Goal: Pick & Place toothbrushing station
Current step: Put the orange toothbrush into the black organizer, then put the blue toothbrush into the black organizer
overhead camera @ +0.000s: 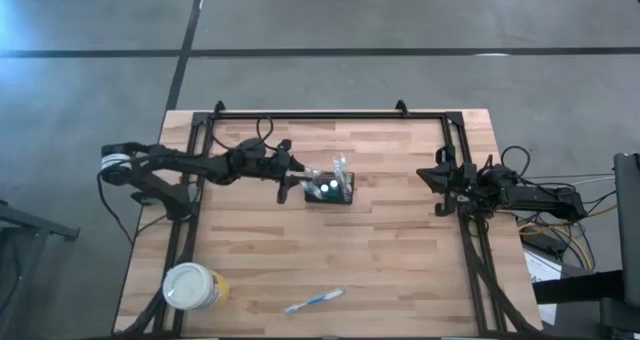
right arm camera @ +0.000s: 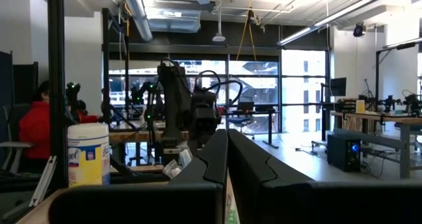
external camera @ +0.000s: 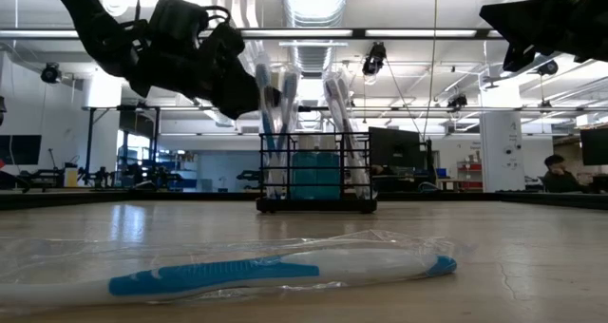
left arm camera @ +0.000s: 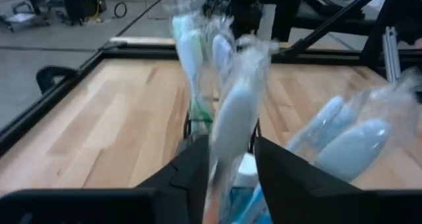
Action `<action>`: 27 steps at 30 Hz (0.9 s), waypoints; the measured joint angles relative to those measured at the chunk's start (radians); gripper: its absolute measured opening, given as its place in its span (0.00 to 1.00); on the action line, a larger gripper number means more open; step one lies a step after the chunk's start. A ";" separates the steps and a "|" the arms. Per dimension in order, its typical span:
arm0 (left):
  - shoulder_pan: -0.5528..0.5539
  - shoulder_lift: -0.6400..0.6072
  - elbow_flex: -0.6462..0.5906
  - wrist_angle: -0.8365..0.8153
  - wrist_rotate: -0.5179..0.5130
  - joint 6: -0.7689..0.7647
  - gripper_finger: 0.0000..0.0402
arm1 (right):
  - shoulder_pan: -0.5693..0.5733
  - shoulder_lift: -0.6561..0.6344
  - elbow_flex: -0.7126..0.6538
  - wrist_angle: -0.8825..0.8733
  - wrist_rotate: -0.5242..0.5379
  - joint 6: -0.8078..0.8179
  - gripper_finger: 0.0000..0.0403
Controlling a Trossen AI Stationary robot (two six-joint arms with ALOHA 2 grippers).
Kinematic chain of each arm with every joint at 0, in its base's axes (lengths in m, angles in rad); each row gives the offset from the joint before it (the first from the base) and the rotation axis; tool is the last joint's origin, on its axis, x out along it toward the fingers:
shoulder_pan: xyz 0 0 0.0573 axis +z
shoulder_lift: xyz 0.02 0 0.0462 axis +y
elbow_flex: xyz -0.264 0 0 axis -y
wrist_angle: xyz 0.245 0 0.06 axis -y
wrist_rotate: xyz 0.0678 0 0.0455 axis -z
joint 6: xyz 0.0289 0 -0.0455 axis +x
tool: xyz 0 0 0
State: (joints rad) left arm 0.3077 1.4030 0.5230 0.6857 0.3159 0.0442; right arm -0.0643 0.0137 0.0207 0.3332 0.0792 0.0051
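Toothbrushing station (overhead camera: 329,189) work turned on our left gripper (overhead camera: 291,174), so we began there. It hung just off the caddy's left end, above the table's middle and somewhat toward the far edge. In the left wrist view its two dark fingers (left arm camera: 191,174) stood apart with a plastic-wrapped toothbrush (left arm camera: 235,122) rising between them; whether the pads were pressing the wrapper or had just let go we could not tell, since the gap looked only a little wider than the brush. That brush stood nearly upright, its lower end down in the basket and its head leaning slightly away from the wrist.

Outward from the fingers, the station sat as a small black wire-mesh caddy, its long side running parallel to the table's far edge. More wrapped brushes (external camera: 339,123) stood in it, fanned out, with a teal item (external camera: 315,176) low inside the mesh.

We judged the relation that mattered to be this: the caddy lay directly ahead of and below the left gripper, touching distance, so any withdrawal had to go up and back toward the left edge to avoid dragging the standing brush over.

One more wrapped toothbrush (overhead camera: 314,301) lay flat near the near edge, well apart from the caddy, its long axis running roughly left to right and slightly slanted. A white-lidded tub (overhead camera: 192,286) stood by the near-left corner. The left arm was nearer to both.

Our right gripper (overhead camera: 443,181) waited at the right edge, fingers pressed together, empty.
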 joint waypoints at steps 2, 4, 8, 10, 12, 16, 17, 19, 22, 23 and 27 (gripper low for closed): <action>0.000 -0.001 0.008 0.004 0.001 0.002 0.35 | 0.000 0.000 0.000 0.000 0.000 0.001 0.02; 0.000 -0.001 0.015 0.005 0.001 0.000 0.39 | 0.000 0.000 0.000 0.000 0.000 0.001 0.02; 0.000 -0.017 0.019 0.005 0.003 0.000 0.44 | 0.000 0.000 0.000 0.000 0.000 0.003 0.02; 0.000 -0.038 0.020 0.005 0.004 0.003 0.46 | 0.000 0.000 0.000 0.000 0.000 0.003 0.02; 0.001 -0.069 0.020 -0.001 0.005 0.002 0.48 | 0.000 0.000 0.000 0.000 0.000 0.003 0.02; 0.004 -0.167 0.020 -0.083 0.001 0.016 0.49 | 0.000 0.000 0.000 0.000 0.000 0.003 0.02; 0.005 -0.199 0.020 -0.114 0.001 0.024 0.49 | 0.000 0.000 0.000 0.000 0.000 0.003 0.02; 0.005 -0.275 0.020 -0.180 0.000 0.038 0.49 | 0.000 0.000 0.000 0.000 0.000 0.003 0.02; 0.005 -0.412 0.020 -0.313 -0.002 0.052 0.49 | 0.000 0.000 0.000 0.000 0.000 0.003 0.02; 0.005 -0.460 0.020 -0.372 -0.003 0.052 0.49 | 0.000 0.000 0.000 0.000 0.000 0.004 0.02; 0.005 -0.661 0.033 -0.652 -0.066 0.052 0.46 | 0.000 0.000 0.000 -0.002 0.000 0.015 0.02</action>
State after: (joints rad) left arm 0.3126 0.7417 0.5557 0.0335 0.2496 0.0966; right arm -0.0643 0.0139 0.0208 0.3313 0.0792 0.0200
